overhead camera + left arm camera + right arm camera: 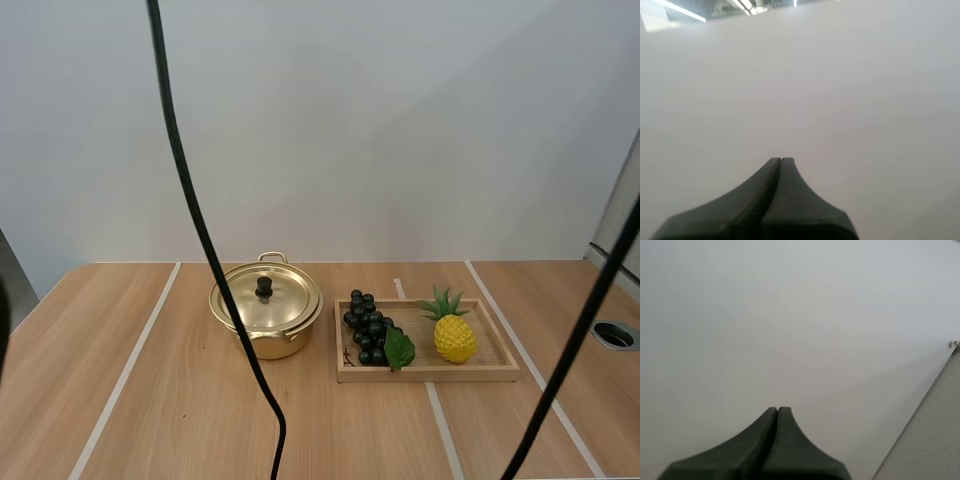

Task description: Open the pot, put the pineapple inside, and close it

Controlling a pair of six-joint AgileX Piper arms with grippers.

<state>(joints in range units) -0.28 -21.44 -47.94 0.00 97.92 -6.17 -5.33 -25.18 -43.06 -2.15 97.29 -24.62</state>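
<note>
Left gripper [781,160] has its two black fingers pressed together into one dark wedge, with nothing between the tips and nothing touching them; right gripper [777,409] is the same, fingers flat against each other, holding nothing and in contact with nothing.

As for progress, none of the three steps looks begun. The golden pot [262,338] stands on the wooden table [150,400] with its lid [283,304] seated squarely on the rim, the black knob [264,287] upright at its middle; so the pot is shut and has yet to be opened. The pineapple [455,335] stands upright at the right end of the wooden tray [430,372], green crown up, well clear of the pot; the bunch of dark grapes [368,335] lies at the tray's left end, a green leaf [399,348] beside it, between the pineapple and the pot. The tray sits just beside the pot, on its right; whether the two touch is hard to tell.

Everything is left to do, by my reading: lift the lid by its knob and set it aside; take the pineapple from the tray and lower it into the pot; put the lid back on. Either gripper would have to spread its fingers before it could take hold of the knob or the fruit.
</note>
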